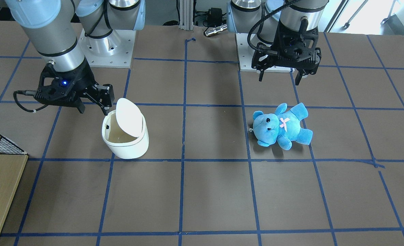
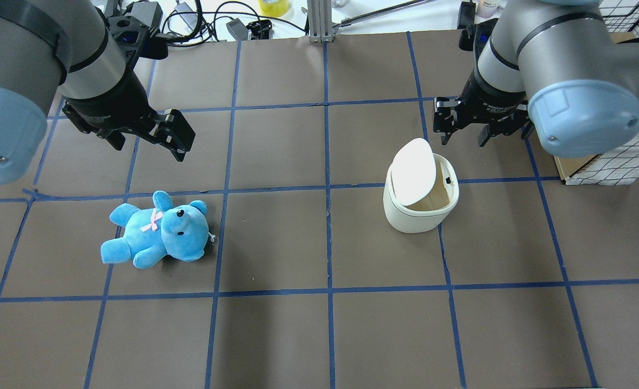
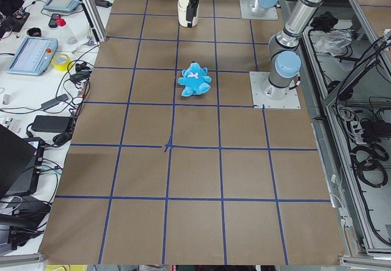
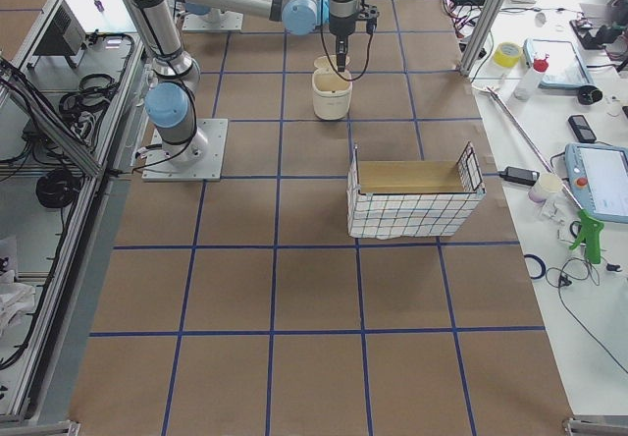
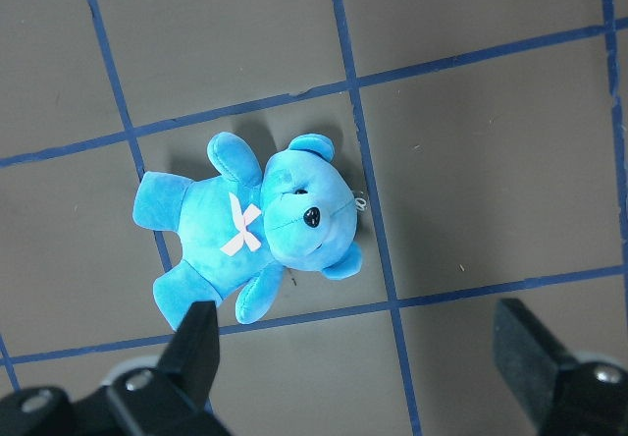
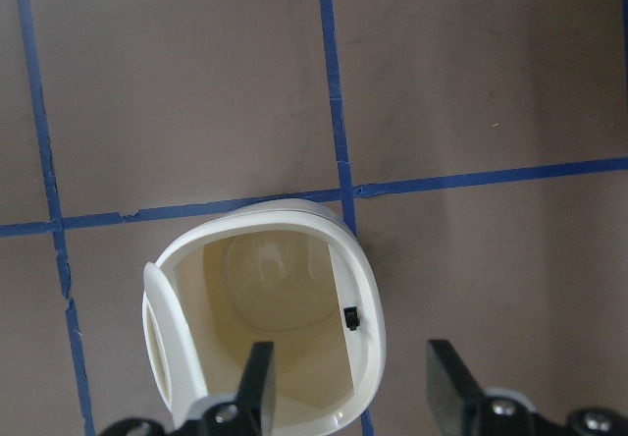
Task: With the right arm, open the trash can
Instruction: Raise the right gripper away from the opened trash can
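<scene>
Right tool (image 2: 463,139) spread just behind open trash can (image 2: 419,212); wire basket (image 2: 605,165) beside it; teddy bear (image 2: 157,237) well apart near spread left tool (image 2: 149,148).

Bright, even, diffuse light from above. Faint soft shadows hug teddy bear (image 1: 280,126) and trash can (image 1: 128,145). Top right corner of front-facing view blown out by daylight. Matte table (image 1: 215,194) evenly lit. Wrist views: left gripper (image 5: 355,308) and right gripper (image 6: 351,348) soft, out of focus; tabletop sharp. Side views wide, small detail lost.
</scene>
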